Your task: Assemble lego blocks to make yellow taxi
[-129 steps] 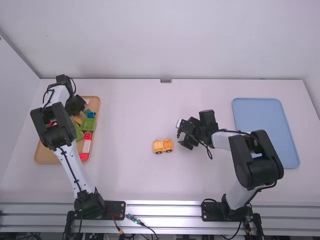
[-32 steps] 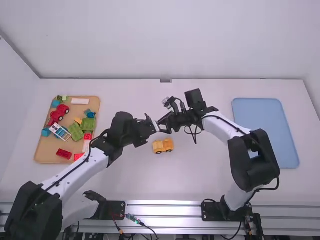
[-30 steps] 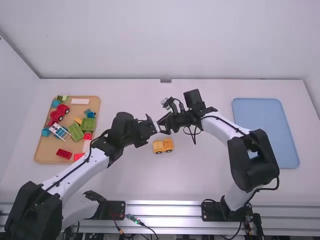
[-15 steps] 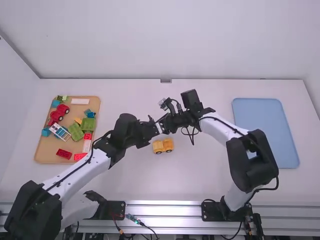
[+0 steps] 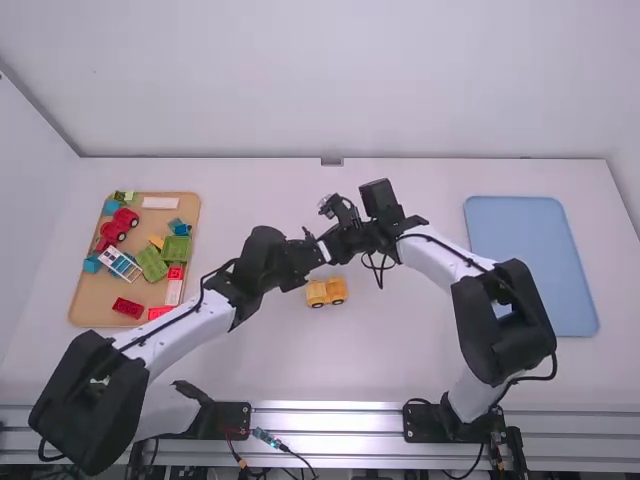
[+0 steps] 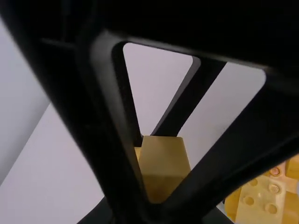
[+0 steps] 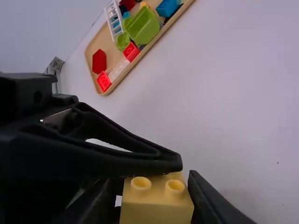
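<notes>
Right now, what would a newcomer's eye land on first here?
Probably the left gripper and right gripper meeting at a yellow block near mid-table. Next, the yellow wheeled toy just nearer the camera. Then the tan tray of bright blocks at left and the blue tray at right.

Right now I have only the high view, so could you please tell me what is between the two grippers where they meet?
Observer: A small yellow block; the right wrist view shows it.
Operator: Thank you; does it have studs that we could build on?
Observer: Yes, two round studs side by side on one face.
Operator: And does the wheeled yellow piece on the table have any on top?
Observer: Yes, the left wrist view shows several round studs on it.
</notes>
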Available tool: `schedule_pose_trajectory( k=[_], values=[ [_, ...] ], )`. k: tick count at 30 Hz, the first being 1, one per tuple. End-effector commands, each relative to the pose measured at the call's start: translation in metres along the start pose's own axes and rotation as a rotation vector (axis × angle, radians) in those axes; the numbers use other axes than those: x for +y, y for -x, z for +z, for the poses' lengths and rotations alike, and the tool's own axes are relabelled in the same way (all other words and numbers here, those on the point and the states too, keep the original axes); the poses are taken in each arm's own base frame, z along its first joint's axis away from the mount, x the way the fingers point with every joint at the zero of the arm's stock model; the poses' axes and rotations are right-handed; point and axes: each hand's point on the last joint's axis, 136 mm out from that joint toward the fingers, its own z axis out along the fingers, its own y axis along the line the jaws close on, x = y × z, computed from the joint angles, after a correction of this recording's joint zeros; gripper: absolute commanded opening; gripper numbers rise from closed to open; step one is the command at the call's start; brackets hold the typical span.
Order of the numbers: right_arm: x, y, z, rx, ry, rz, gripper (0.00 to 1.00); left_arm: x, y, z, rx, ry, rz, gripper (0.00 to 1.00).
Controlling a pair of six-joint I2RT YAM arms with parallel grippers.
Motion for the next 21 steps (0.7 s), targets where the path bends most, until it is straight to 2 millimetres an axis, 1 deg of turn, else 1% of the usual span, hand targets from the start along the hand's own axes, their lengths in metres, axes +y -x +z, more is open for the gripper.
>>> schedule_pose_trajectory(
  k=[1, 4, 10, 12, 15, 17, 18, 21],
  values=[
    [0.018, 0.004, 0.002, 0.005, 0.035, -0.012, 0.41, 0.02, 0.012, -0.006, -0.015, 0.081, -0.012, 0.02],
    [0.019, 0.004, 0.002, 0.006, 0.041, -0.019, 0.38, 0.022, 0.016, -0.011, -0.026, 0.089, -0.012, 0.02],
    [0.019, 0.003, 0.002, 0.009, 0.041, -0.017, 0.36, 0.026, 0.022, -0.015, -0.046, 0.105, -0.014, 0.01],
    [0.019, 0.003, 0.002, 0.008, 0.042, -0.017, 0.33, 0.027, 0.023, -0.015, -0.049, 0.107, -0.014, 0.02],
    [0.019, 0.003, 0.002, 0.008, 0.041, -0.014, 0.23, 0.027, 0.023, -0.015, -0.05, 0.107, -0.014, 0.02],
    [0.018, 0.003, 0.001, 0.007, 0.039, -0.014, 0.2, 0.027, 0.023, -0.015, -0.05, 0.107, -0.013, 0.02],
    [0.016, 0.004, 0.0, 0.004, 0.036, -0.013, 0.16, 0.027, 0.023, -0.015, -0.051, 0.107, -0.013, 0.02],
    [0.016, 0.004, 0.0, 0.003, 0.036, -0.013, 0.14, 0.028, 0.023, -0.015, -0.054, 0.109, -0.015, 0.02]
  ],
)
